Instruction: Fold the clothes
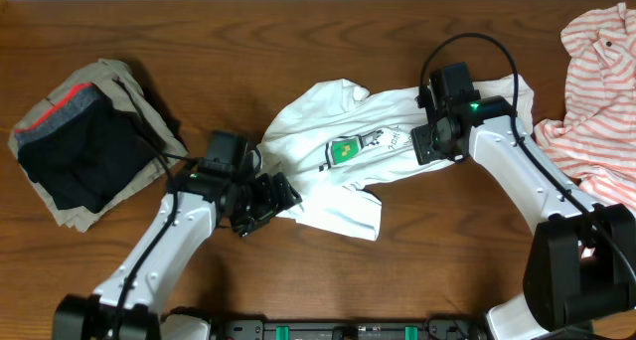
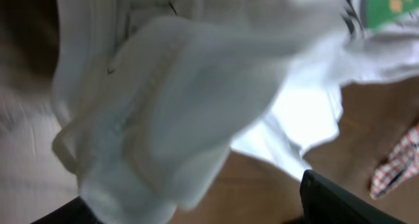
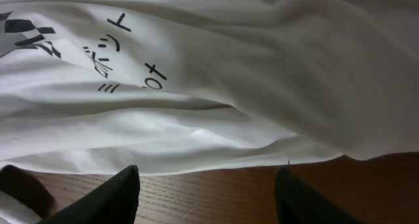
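Note:
A white T-shirt (image 1: pixel 338 146) with a green emblem and black print lies crumpled at the table's middle. My left gripper (image 1: pixel 270 197) is at the shirt's lower-left edge. In the left wrist view (image 2: pixel 196 207) its fingers are wide apart, with blurred white cloth (image 2: pixel 170 99) bunched right in front of them and against the left finger. My right gripper (image 1: pixel 435 141) is over the shirt's right part. In the right wrist view (image 3: pixel 206 188) its fingers are open over bare wood, just short of the shirt's hem (image 3: pixel 216 119).
A folded pile of black, grey and khaki clothes (image 1: pixel 84 146) sits at the left. A pink-and-white striped garment (image 1: pixel 596 91) lies at the right edge; a corner of a red-checked cloth shows in the left wrist view (image 2: pixel 396 162). The wooden table (image 1: pixel 248 42) is brown.

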Controlling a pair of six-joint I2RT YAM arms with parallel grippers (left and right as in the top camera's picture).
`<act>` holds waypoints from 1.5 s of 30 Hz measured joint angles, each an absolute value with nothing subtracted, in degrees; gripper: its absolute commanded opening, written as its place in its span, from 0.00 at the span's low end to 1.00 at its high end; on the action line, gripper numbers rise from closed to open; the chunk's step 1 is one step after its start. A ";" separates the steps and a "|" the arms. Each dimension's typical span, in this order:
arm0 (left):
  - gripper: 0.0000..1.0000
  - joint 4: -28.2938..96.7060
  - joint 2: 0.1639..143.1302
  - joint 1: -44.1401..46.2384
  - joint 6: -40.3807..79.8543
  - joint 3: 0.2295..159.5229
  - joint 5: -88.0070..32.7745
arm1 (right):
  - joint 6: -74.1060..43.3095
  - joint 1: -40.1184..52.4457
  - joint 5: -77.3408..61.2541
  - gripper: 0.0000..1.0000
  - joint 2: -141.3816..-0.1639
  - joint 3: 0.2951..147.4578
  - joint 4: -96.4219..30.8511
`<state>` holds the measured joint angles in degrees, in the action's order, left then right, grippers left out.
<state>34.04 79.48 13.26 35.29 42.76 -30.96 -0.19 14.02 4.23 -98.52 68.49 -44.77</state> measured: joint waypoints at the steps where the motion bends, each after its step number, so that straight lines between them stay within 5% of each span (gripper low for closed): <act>1: 0.83 33.01 80.20 13.26 35.55 42.76 -30.57 | -0.19 14.02 4.23 0.64 -98.52 68.49 -44.84; 13: 0.78 17.87 82.65 13.26 37.45 42.70 -28.10 | -0.21 14.02 4.16 0.52 -98.52 68.49 -44.93; 24: 0.77 19.00 82.81 13.82 38.17 42.70 -25.67 | -0.21 14.02 4.08 0.44 -98.52 68.49 -44.95; 28: 0.56 19.11 84.16 15.51 39.11 42.70 -25.26 | -0.23 14.02 4.08 0.41 -98.52 68.49 -45.23; 30: 0.30 19.07 85.17 16.19 39.24 42.68 -25.21 | -0.23 14.02 4.05 0.41 -98.52 68.49 -45.41; 33: 0.06 19.05 86.00 16.40 39.66 42.68 -25.08 | -0.23 14.02 4.08 0.39 -98.52 68.49 -45.60; 38: 0.06 19.09 86.06 16.40 40.49 42.68 -25.06 | -0.43 14.02 4.10 0.24 -98.52 68.49 -45.74; 45: 0.06 26.94 80.31 16.40 38.72 43.27 -25.04 | -1.06 12.97 3.95 0.31 -98.52 68.49 -45.91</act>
<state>26.94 80.31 16.40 38.72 43.27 -25.04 -1.06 12.97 3.95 -98.52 68.49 -45.91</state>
